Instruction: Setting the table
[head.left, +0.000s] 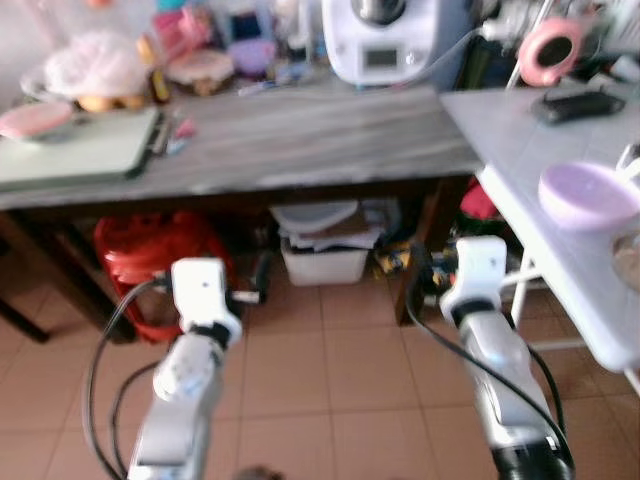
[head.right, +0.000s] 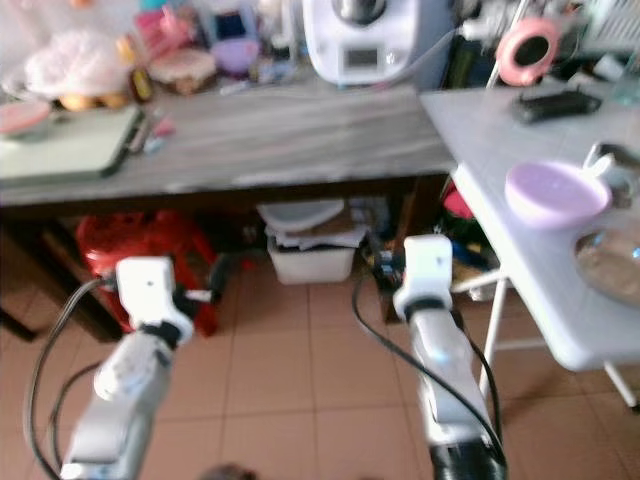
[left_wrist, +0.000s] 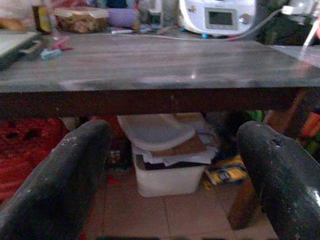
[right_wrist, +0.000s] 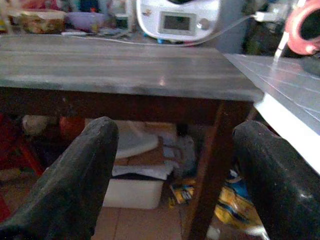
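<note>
My left gripper (left_wrist: 167, 165) and right gripper (right_wrist: 175, 165): fingers spread, empty, before the grey surface (head.left: 300, 135); purple bowl (head.left: 588, 195) to my right.

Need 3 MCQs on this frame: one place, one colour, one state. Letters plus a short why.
1. Where is the white storage bin?
A. on the grey table
B. on the floor under the grey table
C. on the white table

2. What colour is the bowl on the white table?
A. purple
B. green
C. black

3. How are the left gripper's fingers?
A. shut on a bowl
B. shut empty
C. spread open, holding nothing

Key:
1 B: the white storage bin sits on the tiles below the grey table.
2 A: the bowl on the white table is pale purple.
3 C: the left gripper shows its two fingers wide apart with nothing between them.
</note>
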